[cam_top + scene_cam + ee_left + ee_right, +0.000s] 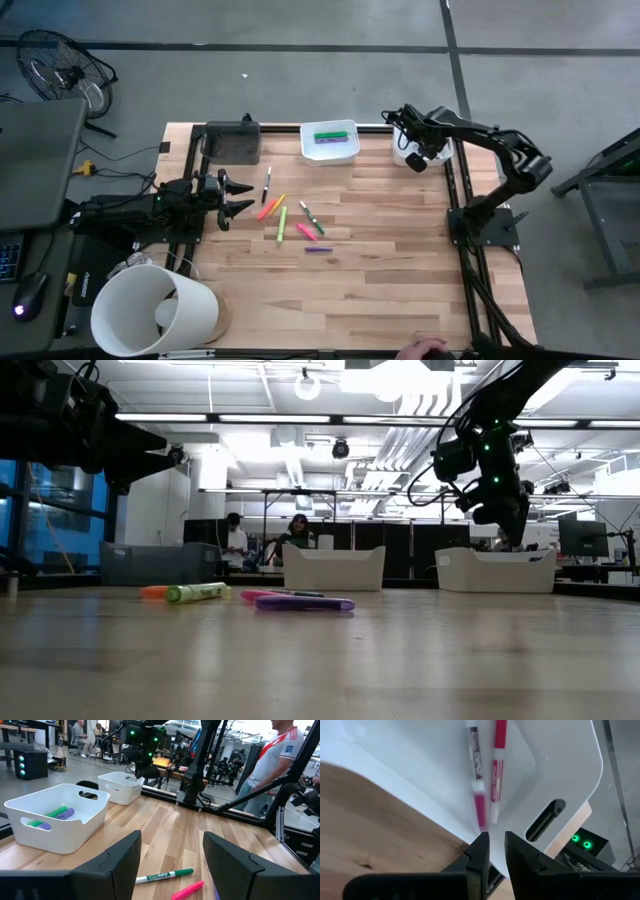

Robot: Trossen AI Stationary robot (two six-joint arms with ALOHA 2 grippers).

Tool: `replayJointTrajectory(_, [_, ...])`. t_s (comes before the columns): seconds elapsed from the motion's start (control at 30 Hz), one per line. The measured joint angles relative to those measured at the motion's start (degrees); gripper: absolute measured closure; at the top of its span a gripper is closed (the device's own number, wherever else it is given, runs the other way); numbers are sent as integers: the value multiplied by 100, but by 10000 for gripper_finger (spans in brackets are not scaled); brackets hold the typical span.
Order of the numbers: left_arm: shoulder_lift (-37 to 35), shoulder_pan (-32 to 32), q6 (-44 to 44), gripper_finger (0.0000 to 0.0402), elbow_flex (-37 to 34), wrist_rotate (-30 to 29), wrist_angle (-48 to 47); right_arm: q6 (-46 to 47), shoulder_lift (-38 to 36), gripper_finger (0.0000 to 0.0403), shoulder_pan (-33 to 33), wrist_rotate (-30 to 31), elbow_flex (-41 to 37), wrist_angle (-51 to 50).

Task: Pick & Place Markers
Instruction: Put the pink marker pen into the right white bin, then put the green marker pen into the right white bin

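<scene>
Several markers lie flat on the wooden table left of centre: a black one (267, 185), an orange-pink pair (271, 207), a yellow-green one (282, 225), a green one (312, 218) and a purple one (318, 249). The middle white tray (330, 141) holds green and purple markers. My right gripper (496, 842) hangs tilted down over the right white tray (420, 155). Its fingertips stand a narrow gap apart with nothing between them. Two red-and-white markers (487, 775) lie on that tray's floor. My left gripper (240, 196) waits level and open at the table's left side.
A dark box (230, 142) stands at the far left corner of the table. A white bucket (150, 310) lies by the near left corner. A person (280, 750) stands beyond the table's right side, and a hand (425, 348) shows at the near edge.
</scene>
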Motion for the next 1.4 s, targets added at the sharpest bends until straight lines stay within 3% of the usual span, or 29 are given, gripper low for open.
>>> replayJointTrajectory(0.17, [2, 0, 1, 190, 0, 0, -2, -38, 0, 342, -22, 42, 0, -4])
replayJointTrajectory(0.37, [1, 0, 1, 190, 0, 0, 0, 30, -143, 297, 54, -106, 0, -5])
replayJointTrajectory(0.67, [2, 0, 0, 190, 0, 0, 0, 331, -1022, 259, 400, -1197, 2, -96])
replayJointTrajectory(1.03, [2, 0, -1, 190, 0, 0, 0, 802, -1955, 258, 2012, -2639, 2, -174])
replayJointTrajectory(1.23, [1, -1, 1, 190, 0, 0, -2, 1152, -1991, 258, 3517, -2661, 2, 4])
replayJointTrajectory(1.4, [1, 0, 0, 190, 0, -2, 0, 1599, -1660, 258, 4668, -2433, 2, 821])
